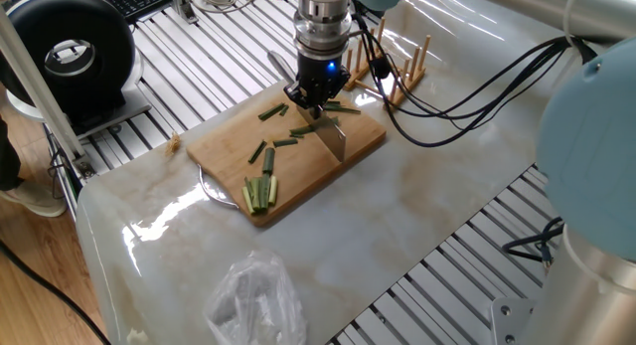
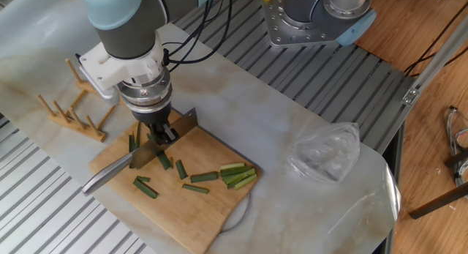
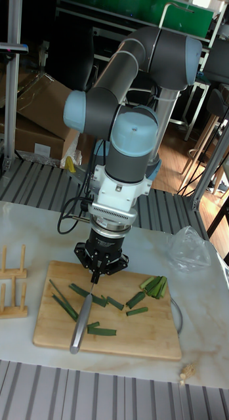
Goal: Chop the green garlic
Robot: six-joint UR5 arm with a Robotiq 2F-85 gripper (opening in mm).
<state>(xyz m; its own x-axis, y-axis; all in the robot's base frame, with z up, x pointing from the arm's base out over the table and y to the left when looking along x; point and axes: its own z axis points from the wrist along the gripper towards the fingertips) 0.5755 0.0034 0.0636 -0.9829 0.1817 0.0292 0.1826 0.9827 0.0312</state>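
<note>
My gripper (image 1: 315,103) (image 2: 161,133) (image 3: 96,274) hangs over the far part of the wooden cutting board (image 1: 224,144) (image 2: 212,210) (image 3: 137,342), shut on a knife (image 1: 334,138) (image 2: 106,178) (image 3: 79,325). The blade rests edge-down on the board. Short dark-green segments of the green garlic (image 1: 267,113) (image 2: 204,177) (image 3: 115,303) lie scattered around the blade. Longer thin stalks (image 2: 133,143) (image 3: 62,302) lie at the board's end near the rack. A bundle of paler green sticks (image 1: 260,193) (image 2: 238,173) (image 3: 155,285) sits at the opposite end.
A wooden peg rack (image 1: 399,69) (image 2: 72,111) (image 3: 9,289) stands just off the board. A crumpled clear plastic bag (image 1: 256,300) (image 2: 326,151) (image 3: 190,249) lies on the marble. A small tan lump (image 1: 175,139) (image 3: 185,375) lies near the table's edge. Cables (image 1: 467,96) trail behind the arm.
</note>
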